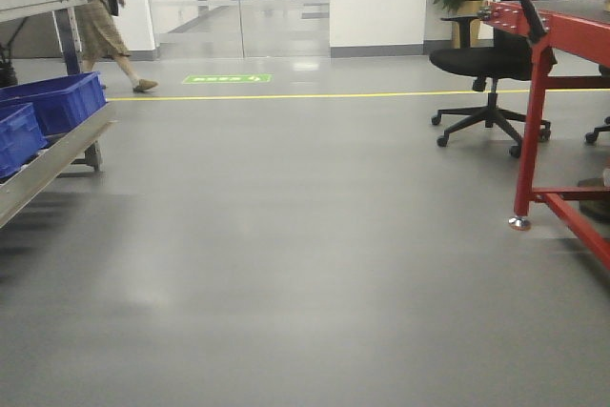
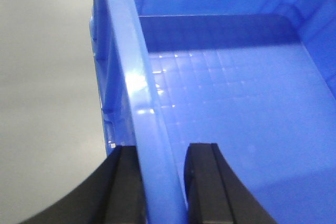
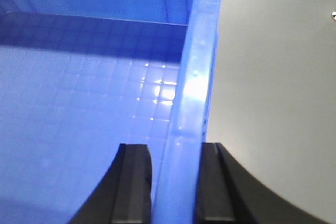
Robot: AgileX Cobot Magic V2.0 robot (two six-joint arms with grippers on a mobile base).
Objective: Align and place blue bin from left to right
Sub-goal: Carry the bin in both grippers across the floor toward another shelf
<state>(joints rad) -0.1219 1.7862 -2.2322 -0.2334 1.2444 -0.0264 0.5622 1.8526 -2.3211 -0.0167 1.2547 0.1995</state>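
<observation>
Front view: bright, even overhead light, with soft pale reflections on the floor [image 1: 305, 312], strongest near the glass doors [image 1: 238, 16]. Wrist views: white glare spots on the bin [image 2: 135, 82] rim and gridded base, dark shadow band under the far wall, nearest rim blurred.

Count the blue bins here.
3. The blue bin is held by its rims in the left gripper and right gripper; a nearer blue bin and a farther blue bin sit on the rack. Others may be hidden.
</observation>
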